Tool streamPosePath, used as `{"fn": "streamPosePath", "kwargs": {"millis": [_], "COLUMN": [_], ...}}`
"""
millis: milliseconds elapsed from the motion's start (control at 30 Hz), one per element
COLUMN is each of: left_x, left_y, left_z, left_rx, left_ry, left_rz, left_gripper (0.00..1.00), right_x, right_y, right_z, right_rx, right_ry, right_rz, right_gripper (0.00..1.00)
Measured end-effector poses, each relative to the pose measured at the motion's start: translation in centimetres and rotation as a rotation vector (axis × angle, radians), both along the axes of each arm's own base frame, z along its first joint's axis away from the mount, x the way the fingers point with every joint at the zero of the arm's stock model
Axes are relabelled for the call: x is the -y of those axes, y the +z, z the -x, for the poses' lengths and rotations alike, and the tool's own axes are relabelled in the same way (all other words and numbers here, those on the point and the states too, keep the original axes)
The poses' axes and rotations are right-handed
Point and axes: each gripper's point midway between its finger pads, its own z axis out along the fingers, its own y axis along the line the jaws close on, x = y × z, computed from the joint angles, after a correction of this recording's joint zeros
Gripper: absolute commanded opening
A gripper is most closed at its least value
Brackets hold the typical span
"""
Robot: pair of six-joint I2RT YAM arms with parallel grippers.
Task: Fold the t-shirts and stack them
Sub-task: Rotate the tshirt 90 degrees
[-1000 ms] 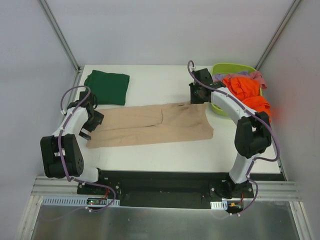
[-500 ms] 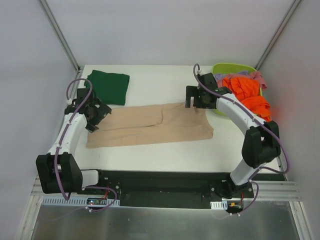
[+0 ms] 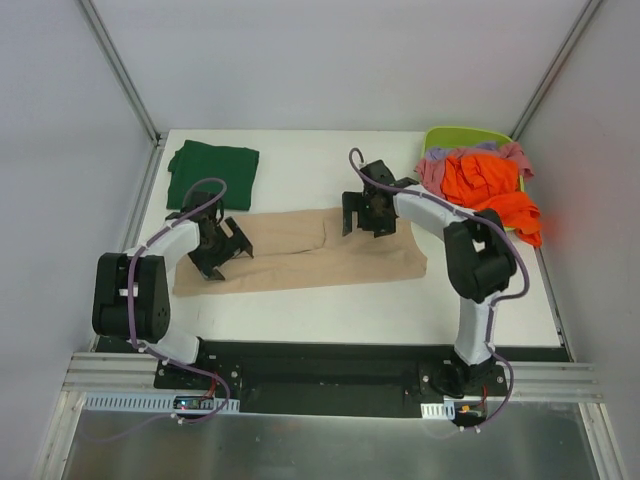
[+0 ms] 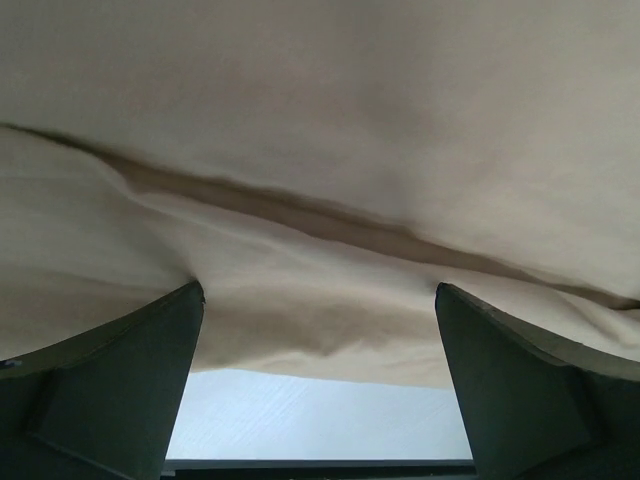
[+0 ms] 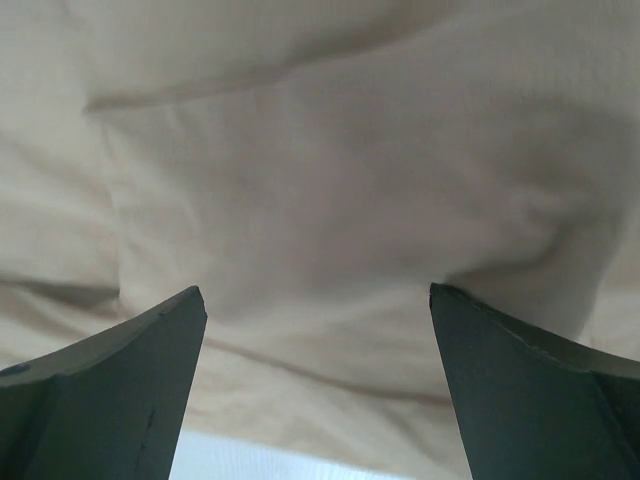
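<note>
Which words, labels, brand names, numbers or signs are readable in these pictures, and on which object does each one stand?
No text can be read in any view.
The beige trousers and the dark green t-shirt are plain, with no print in view.
The lime-green basket shows no label.
The small coloured parts on the near rail may carry markings, but they are too small to read.

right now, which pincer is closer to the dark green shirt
Left. The left pincer is over the beige trousers' left end, near the dark green shirt; the right pincer is over their right part, farther off.
</note>
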Motion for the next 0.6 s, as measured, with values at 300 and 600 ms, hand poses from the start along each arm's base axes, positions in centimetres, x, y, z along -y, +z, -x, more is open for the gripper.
{"fn": "streamPosePath", "kwargs": {"millis": [300,600], "left_x": [3.1,14.2], "left_y": [-1.4,-0.8], "left_z": [2.8,7.7], "left_rx": [-0.022,-0.079], "left_ry": [-0.084,-0.249], "left_rz": [0.007,0.177], "left_gripper": [0.99,0.99], "right_x": [-3.6,-6.6], "right_y": [-1.8,-0.6], "right_z": [-9.0,-19.3], "right_rx": [0.011,0.132], "right_ry": [-0.039,-0.092], "right_rz": [-0.018,-0.263], "right_gripper": [0.96,0.96]}}
